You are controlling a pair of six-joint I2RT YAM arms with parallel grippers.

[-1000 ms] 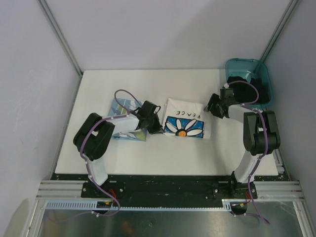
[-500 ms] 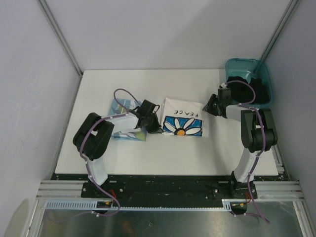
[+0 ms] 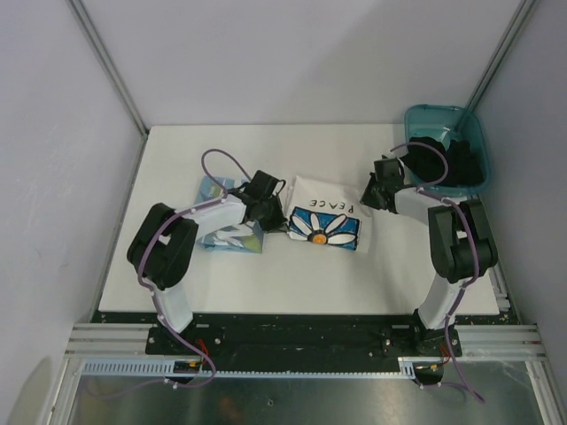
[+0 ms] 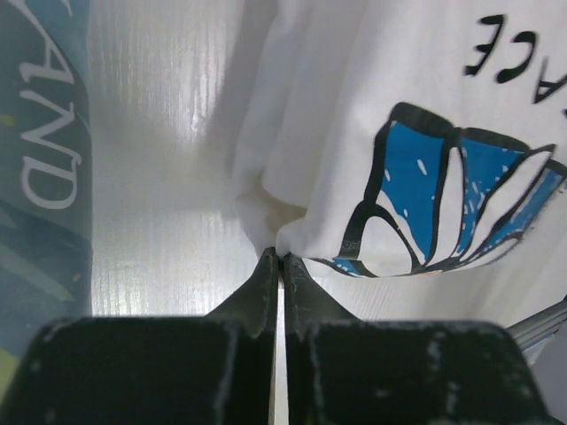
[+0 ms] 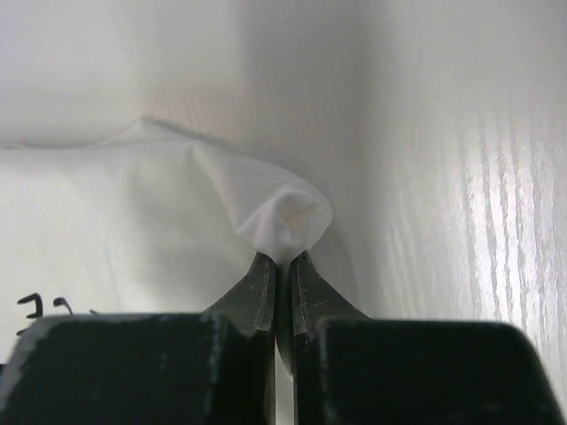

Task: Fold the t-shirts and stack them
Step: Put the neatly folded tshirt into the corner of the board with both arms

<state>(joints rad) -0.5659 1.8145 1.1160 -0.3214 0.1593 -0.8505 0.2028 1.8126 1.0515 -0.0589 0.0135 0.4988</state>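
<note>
A folded white t-shirt with a blue daisy print (image 3: 326, 217) lies mid-table. My left gripper (image 3: 282, 215) is shut on its left edge; in the left wrist view the fingertips (image 4: 281, 257) pinch a fold of the white cloth (image 4: 399, 133) beside the print. My right gripper (image 3: 366, 197) is shut on the shirt's far right corner, and the right wrist view shows a bunched tip of fabric (image 5: 288, 217) squeezed between the jaws of that gripper (image 5: 283, 258). A second t-shirt with a light-blue graphic (image 3: 221, 235) lies folded to the left, partly under my left arm, its white letters showing (image 4: 44, 159).
A teal plastic bin (image 3: 416, 115) stands at the table's back right corner with dark cloth (image 3: 447, 164) in it, close behind my right arm. Grey walls close in the table on three sides.
My right gripper went from open to shut on the daisy shirt's corner, reaching a little further left. The left gripper stayed shut, and the shirt shifted slightly left.
</note>
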